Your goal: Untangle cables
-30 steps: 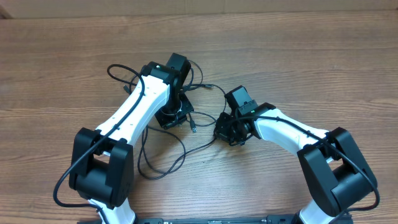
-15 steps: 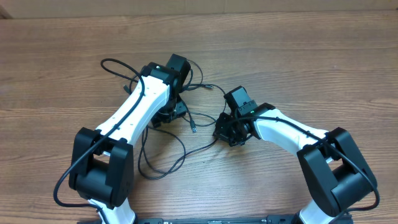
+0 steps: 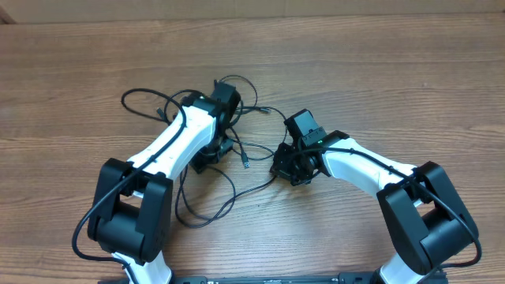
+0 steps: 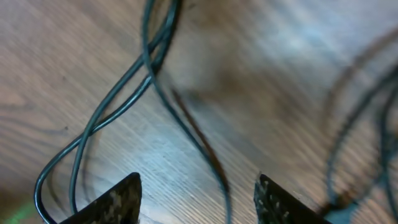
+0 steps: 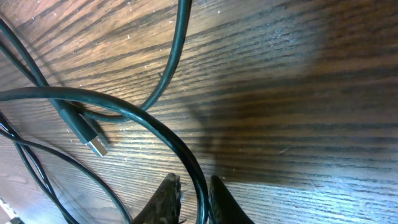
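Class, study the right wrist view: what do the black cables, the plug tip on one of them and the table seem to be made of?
Cables: probably a rubber or plastic sheath, since they are smooth and softly shiny and bend in loose curves.
Plug tip: looks like bare metal, with a silvery end on a black moulded body.
Table: wood or wood-look laminate, going by the brown grain lines; which one is unclear.

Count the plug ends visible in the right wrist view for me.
1. A silver-tipped plug lies on the table, to the left of the right gripper in that view. Other cable ends may lie outside this view.
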Controlling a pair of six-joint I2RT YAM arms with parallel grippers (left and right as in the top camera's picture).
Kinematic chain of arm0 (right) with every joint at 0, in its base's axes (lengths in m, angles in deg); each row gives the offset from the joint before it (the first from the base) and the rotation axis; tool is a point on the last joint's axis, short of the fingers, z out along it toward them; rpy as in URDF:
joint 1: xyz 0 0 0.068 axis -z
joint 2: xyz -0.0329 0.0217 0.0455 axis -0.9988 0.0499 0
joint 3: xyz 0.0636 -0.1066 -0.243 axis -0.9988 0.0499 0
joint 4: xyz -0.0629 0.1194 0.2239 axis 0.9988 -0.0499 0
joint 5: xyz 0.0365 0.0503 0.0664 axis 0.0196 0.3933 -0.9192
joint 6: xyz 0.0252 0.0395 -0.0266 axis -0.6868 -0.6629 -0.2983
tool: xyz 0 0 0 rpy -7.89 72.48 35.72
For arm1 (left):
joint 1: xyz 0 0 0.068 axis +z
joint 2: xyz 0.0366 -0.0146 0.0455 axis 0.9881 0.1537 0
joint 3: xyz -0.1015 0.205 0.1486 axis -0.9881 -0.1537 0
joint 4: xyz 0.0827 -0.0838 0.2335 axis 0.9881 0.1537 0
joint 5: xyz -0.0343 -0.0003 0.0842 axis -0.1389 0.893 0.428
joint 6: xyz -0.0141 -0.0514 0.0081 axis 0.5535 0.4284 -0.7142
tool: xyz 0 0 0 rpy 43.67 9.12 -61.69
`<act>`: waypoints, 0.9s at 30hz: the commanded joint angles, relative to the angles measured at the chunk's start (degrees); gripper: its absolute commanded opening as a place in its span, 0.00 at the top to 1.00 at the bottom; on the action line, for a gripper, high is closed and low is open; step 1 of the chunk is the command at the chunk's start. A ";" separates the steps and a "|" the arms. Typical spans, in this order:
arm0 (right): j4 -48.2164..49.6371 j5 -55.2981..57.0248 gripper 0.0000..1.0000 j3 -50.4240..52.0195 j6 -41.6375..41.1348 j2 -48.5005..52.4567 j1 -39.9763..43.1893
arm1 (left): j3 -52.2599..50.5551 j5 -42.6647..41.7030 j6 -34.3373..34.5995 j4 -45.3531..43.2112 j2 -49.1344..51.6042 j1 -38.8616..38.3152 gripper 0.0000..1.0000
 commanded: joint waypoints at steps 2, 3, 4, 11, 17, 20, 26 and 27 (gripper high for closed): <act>0.28 0.59 0.85 0.31 0.26 0.44 -0.26 | -3.10 2.93 7.41 -0.35 0.52 1.01 0.41; 0.31 0.59 0.85 0.31 0.26 0.44 -0.26 | -3.91 2.86 8.22 -1.31 0.52 1.44 0.40; 0.31 0.59 0.85 0.31 0.26 0.44 -0.26 | -4.46 2.82 8.22 -2.34 0.52 1.79 0.40; 0.31 0.59 0.84 0.31 0.26 0.44 -0.26 | -8.44 -2.19 4.00 -10.91 0.52 5.14 0.42; 0.33 0.61 0.84 0.31 0.24 0.44 -0.26 | -10.56 -8.61 1.97 -13.20 0.85 7.04 0.59; 0.33 0.59 0.83 0.31 0.24 0.44 -0.26 | -11.93 -9.27 1.97 -14.05 0.87 6.97 0.71; 0.33 0.59 0.83 0.31 0.24 0.44 -0.26 | -13.92 -14.73 1.66 -16.35 0.87 6.97 0.96; 0.31 0.59 0.83 0.31 0.24 0.44 -0.26 | -13.92 -15.21 0.68 -16.46 0.87 6.97 0.96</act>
